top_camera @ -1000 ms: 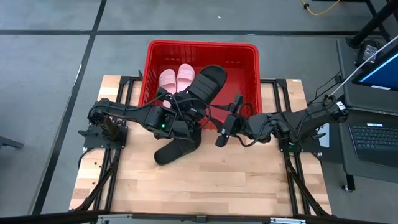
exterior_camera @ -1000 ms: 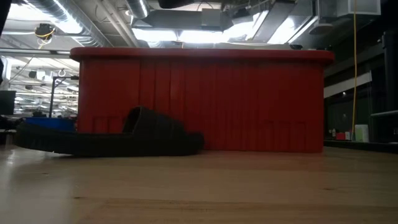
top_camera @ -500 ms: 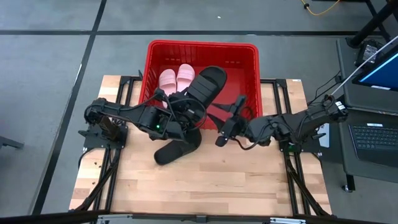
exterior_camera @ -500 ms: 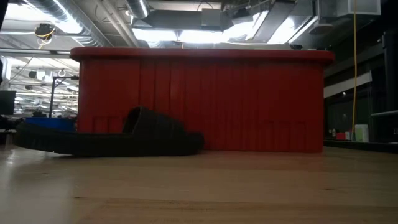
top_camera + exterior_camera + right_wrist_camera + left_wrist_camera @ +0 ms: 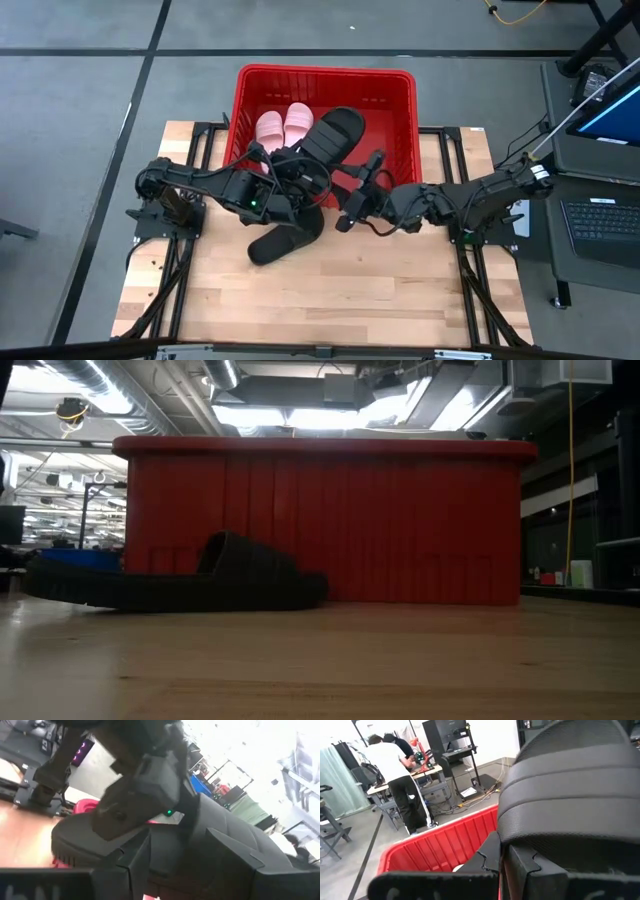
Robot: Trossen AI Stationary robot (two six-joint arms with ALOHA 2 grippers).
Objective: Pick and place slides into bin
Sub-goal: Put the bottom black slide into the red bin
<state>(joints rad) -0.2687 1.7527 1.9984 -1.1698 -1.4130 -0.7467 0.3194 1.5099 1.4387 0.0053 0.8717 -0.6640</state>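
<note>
The red bin (image 5: 325, 78) stands at twelve o'clock on the tabletop (image 5: 340, 300). Inside it lie two pale pink slides (image 5: 284, 127) side by side, and a black slide (image 5: 330, 133) is held up in the air over the bin by the left pincer.

The second black slide (image 5: 285, 238) lies flat on the tabletop just in front of the bin, as the low view also shows. The left pincer (image 5: 300, 195) hangs at about twelve o'clock from this slide, high above it and the bin, clenched on the edge of the other black slide.

The right pincer (image 5: 345, 215) sits at about three o'clock from that slide, close by, fingers part open.
</note>
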